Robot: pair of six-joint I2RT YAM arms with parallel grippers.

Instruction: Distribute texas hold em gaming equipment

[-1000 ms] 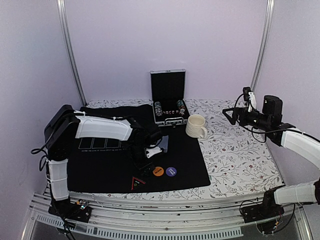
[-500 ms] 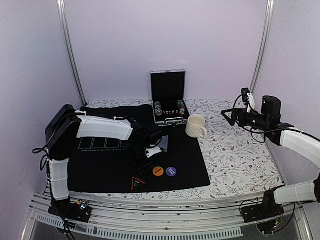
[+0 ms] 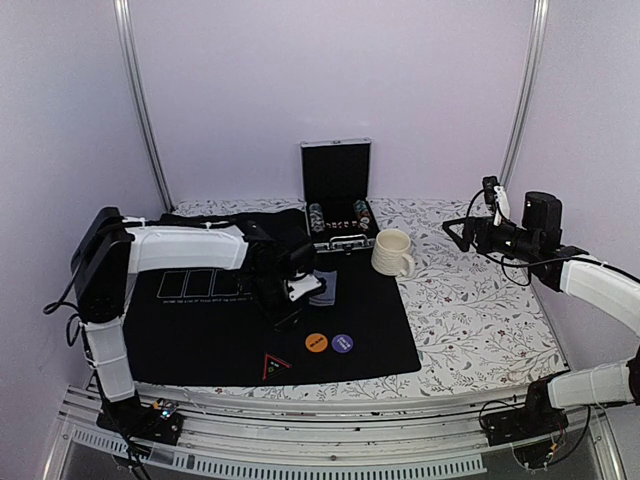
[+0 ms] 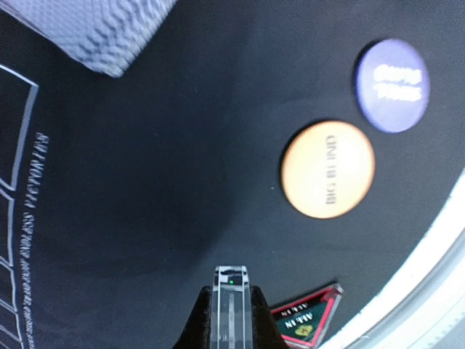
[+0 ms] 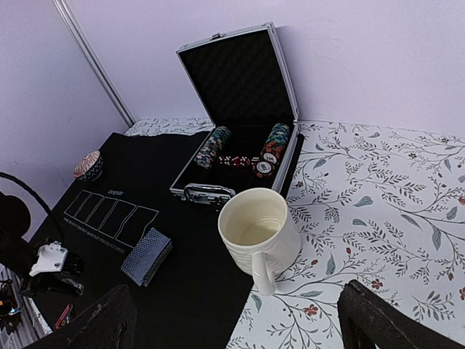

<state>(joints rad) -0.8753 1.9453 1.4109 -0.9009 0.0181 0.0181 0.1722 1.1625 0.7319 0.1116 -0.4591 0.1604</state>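
My left gripper [image 3: 290, 300] hovers over the black mat [image 3: 200, 340], its fingers shut on a thin clear-edged piece [image 4: 232, 291] seen edge-on; what it is I cannot tell. Ahead of it lie an orange button [image 4: 328, 169] and a purple button [image 4: 392, 85]. A red-rimmed triangular plaque [image 4: 305, 320] lies beside the fingers. The blue-grey deck of cards [image 3: 323, 287] rests just behind the gripper. Green-and-white poker chips [image 5: 275, 142] stand in rows in the open case [image 3: 338, 215]. My right gripper [image 5: 232, 327] hangs open and empty, high at the right.
A cream mug [image 3: 392, 252] stands at the mat's right edge, in front of the case. A small patterned bowl sits at the mat's far left corner. The flowered tablecloth [image 3: 480, 310] spreads to the right.
The left gripper has closed and drawn back from the triangular plaque towards the card deck. The right arm has barely shifted.
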